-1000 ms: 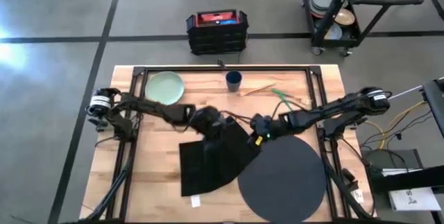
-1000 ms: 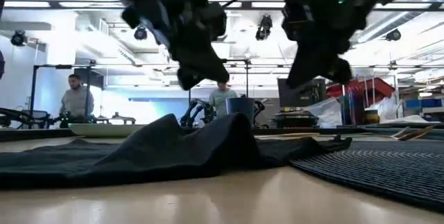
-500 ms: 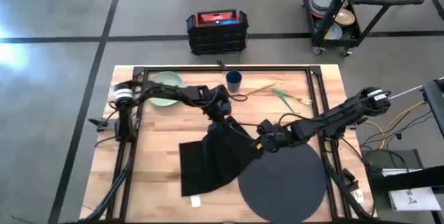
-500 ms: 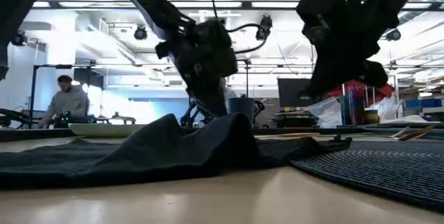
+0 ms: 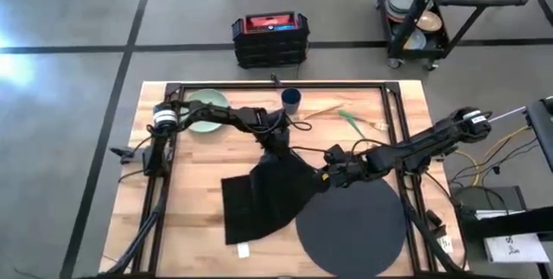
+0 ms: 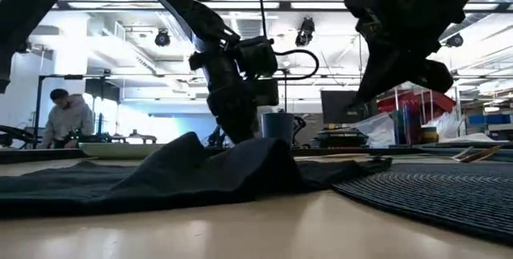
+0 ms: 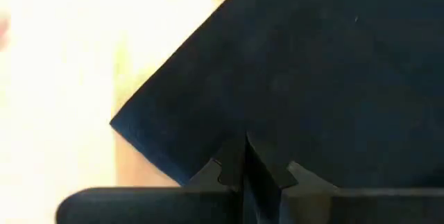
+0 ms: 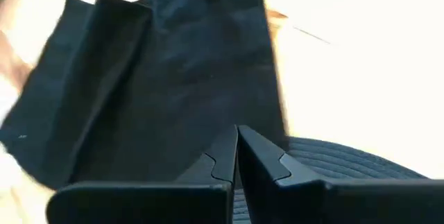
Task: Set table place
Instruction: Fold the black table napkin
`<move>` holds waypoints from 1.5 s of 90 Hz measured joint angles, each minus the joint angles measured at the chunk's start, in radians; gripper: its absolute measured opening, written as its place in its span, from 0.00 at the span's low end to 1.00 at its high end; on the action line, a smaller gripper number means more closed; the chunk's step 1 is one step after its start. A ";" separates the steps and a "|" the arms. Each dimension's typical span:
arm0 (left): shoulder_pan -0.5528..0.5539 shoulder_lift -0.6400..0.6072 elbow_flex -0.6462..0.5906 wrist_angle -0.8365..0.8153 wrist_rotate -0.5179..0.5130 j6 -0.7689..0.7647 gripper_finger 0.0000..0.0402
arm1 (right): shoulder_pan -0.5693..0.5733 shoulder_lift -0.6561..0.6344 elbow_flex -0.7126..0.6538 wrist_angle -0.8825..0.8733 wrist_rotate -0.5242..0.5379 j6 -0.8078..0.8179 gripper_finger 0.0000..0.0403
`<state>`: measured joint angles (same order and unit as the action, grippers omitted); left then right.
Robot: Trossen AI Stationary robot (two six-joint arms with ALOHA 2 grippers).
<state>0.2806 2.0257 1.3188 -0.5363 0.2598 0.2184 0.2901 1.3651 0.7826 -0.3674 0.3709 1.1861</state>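
While the left [image 5: 278, 147] hand pinches the napkin's [image 5: 263, 197] far edge, it overlaps the placemat [image 5: 354, 227].

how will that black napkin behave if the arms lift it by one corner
Probably floppy: the black napkin already lies humped and creased in the low view. It will likely drape and unfold below the left tool, shut near a corner. Part rests on the placemat, so dragging may snag its ribbed weave.

Robotics lab: concrete floor w/ tape lines, dish cart [image 5: 423, 11], person [image 6: 66, 119] at bench.
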 joint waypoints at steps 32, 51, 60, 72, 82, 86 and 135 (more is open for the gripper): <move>0.054 -0.075 -0.013 -0.278 -0.219 -0.110 0.00 | 0.000 0.004 0.001 0.001 0.000 -0.020 0.00; 0.055 -0.174 -0.032 -0.480 -0.132 -0.252 0.00 | -0.009 0.004 0.001 0.017 0.021 -0.054 0.00; 0.025 -0.263 -0.077 -0.441 -0.036 -0.292 0.01 | -0.031 0.006 0.001 0.049 0.018 -0.092 0.00; -0.045 -0.415 -0.178 -0.346 -0.006 -0.374 0.01 | -0.109 0.028 0.001 0.165 -0.075 -0.198 0.00; -0.122 -0.515 -0.296 -0.275 -0.006 -0.473 0.00 | -0.201 0.069 0.001 0.282 -0.182 -0.292 0.00; -0.152 -0.547 -0.347 -0.240 -0.006 -0.518 0.00 | -0.240 0.089 0.001 0.322 -0.221 -0.318 0.00; -0.375 -0.591 -0.685 0.207 -0.052 -0.926 0.00 | -0.448 0.410 0.170 0.403 -0.529 -0.516 0.00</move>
<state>-0.0942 1.4348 0.6339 -0.3290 0.2076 -0.7079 -0.1578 1.7746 0.9530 0.0353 -0.1585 0.6699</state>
